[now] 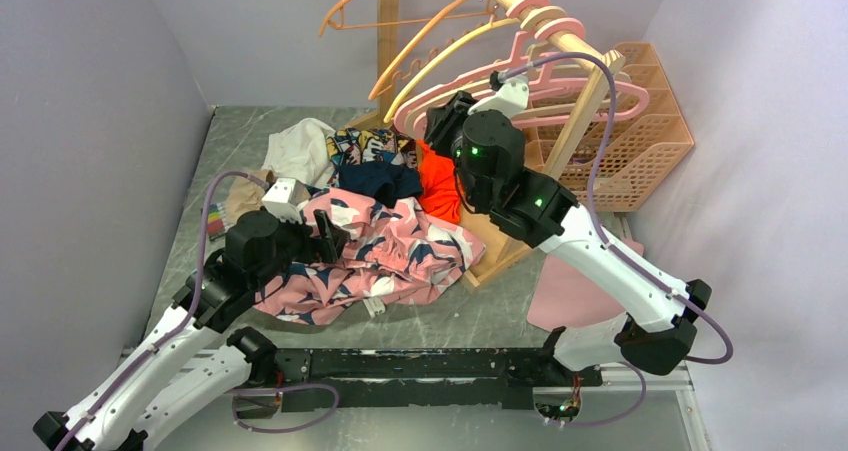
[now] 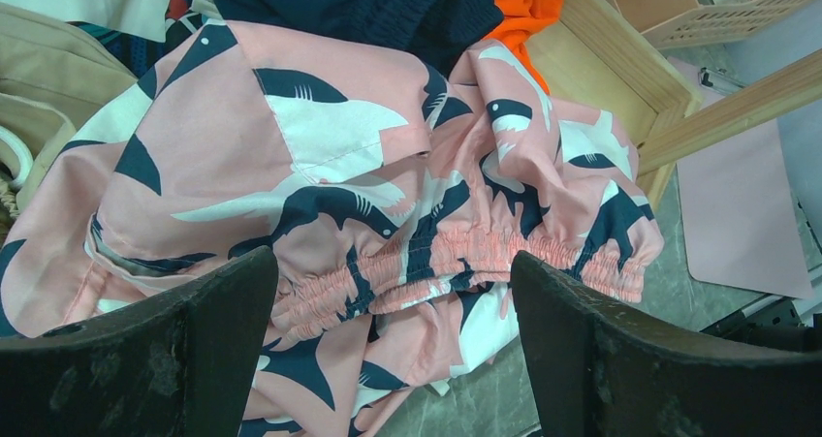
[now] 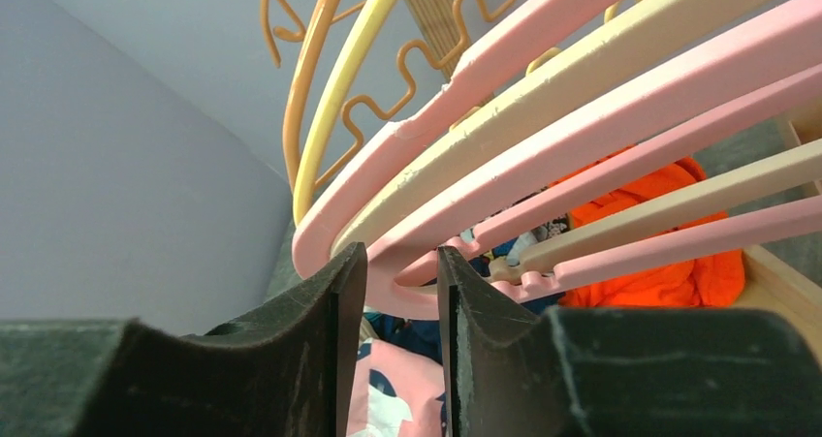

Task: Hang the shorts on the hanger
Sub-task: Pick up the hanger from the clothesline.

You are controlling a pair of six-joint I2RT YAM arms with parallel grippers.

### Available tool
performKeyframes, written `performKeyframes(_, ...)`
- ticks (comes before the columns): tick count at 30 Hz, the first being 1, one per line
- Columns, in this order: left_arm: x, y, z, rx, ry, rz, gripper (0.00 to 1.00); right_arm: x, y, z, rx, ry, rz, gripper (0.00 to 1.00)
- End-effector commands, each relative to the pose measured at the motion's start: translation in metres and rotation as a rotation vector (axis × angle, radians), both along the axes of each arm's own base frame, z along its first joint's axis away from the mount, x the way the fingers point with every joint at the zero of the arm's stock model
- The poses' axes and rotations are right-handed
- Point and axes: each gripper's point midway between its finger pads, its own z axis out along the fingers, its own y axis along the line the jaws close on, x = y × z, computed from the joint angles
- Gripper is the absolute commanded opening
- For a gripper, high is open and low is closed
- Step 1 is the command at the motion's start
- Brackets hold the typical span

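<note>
The shorts (image 1: 380,256), pink with a navy-and-white print, lie crumpled on the table left of the rack's foot. My left gripper (image 1: 330,236) hovers well above them. In the left wrist view its jaws (image 2: 393,258) stand wide open above the gathered waistband of the shorts (image 2: 339,166), holding nothing. My right gripper (image 1: 440,121) is raised at the left ends of the hanging hangers. In the right wrist view its jaws (image 3: 399,253) stand narrowly apart, and the curved end of the pink hanger (image 3: 630,248) crosses the gap at the fingertips. The hanger (image 1: 600,96) hangs from the rod.
A wooden rod (image 1: 520,11) carries orange hangers (image 1: 400,1), a yellow hanger (image 1: 450,61) and more pink ones. An orange basket (image 1: 640,141) stands at the right. An orange-red garment (image 1: 440,186), a navy garment (image 1: 375,181) and a white cloth (image 1: 300,146) lie behind the shorts.
</note>
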Motion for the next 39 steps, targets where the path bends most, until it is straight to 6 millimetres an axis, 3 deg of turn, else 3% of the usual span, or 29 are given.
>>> performKeyframes(1, 0.000, -0.003, 0.008, -0.018, -0.027, -0.021, 0.93, 0.003, 0.001, 0.011, 0.052, -0.028, 0.005, 0.35)
performKeyframes(11, 0.001, -0.003, 0.007, -0.016, -0.022, -0.016, 0.93, -0.002, 0.002, 0.019, 0.079, -0.063, 0.040, 0.12)
performKeyframes(15, 0.001, -0.002, 0.007, -0.016, -0.022, -0.012, 0.93, -0.005, 0.000, 0.020, 0.086, -0.067, 0.048, 0.09)
performKeyframes(17, 0.001, -0.002, 0.008, -0.017, -0.023, -0.012, 0.93, -0.007, -0.003, 0.020, 0.105, -0.066, 0.043, 0.16)
performKeyframes(21, 0.001, -0.002, 0.008, -0.017, -0.024, -0.012, 0.93, -0.012, -0.009, 0.021, 0.148, -0.079, 0.042, 0.44)
performKeyframes(24, 0.001, -0.002, 0.006, -0.016, -0.019, -0.013, 0.93, -0.011, -0.010, 0.023, 0.166, -0.073, 0.036, 0.54)
performKeyframes(30, 0.001, -0.003, 0.005, -0.014, -0.014, -0.013, 0.93, 0.000, -0.017, 0.025, 0.224, -0.055, 0.026, 0.56)
performKeyframes(39, 0.001, -0.003, 0.004, -0.011, -0.010, -0.014, 0.93, 0.014, -0.019, 0.021, 0.299, -0.039, 0.061, 0.51)
